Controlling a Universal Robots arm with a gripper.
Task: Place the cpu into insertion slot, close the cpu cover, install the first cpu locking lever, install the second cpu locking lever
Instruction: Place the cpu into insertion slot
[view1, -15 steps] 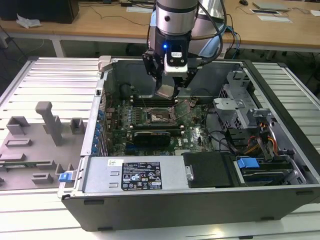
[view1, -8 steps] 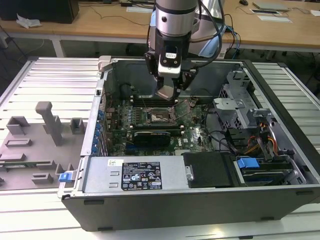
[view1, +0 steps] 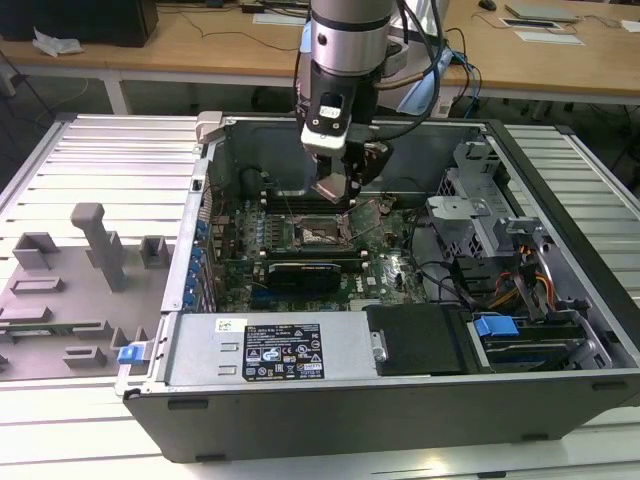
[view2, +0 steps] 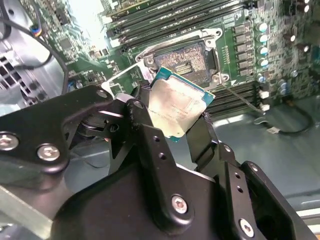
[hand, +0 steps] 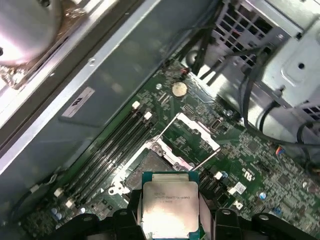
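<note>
My gripper (view2: 172, 120) is shut on the cpu (view2: 177, 106), a flat square chip with a silver-grey top and a green edge, held by two opposite sides between the black fingers (view2: 142, 120). It hangs tilted a little above the motherboard, just short of the insertion slot (view2: 182, 59), whose pale pin field lies bare. In the first wrist view the cpu (hand: 170, 207) covers part of the insertion slot (hand: 150, 161). The cpu cover (hand: 192, 131) stands swung open beside the socket, and a thin locking lever (hand: 206, 157) sticks up next to it. In the exterior view the gripper (view1: 335, 190) hovers over the insertion slot (view1: 318, 233).
Long black memory slots (hand: 117, 145) flank the socket. The case walls (view1: 205, 215) enclose the board. A labelled power supply (view1: 270, 350) lies at the near side. A drive cage with cables (view1: 490, 250) fills the exterior view's right. A grey fixture tray (view1: 75, 280) sits at the left.
</note>
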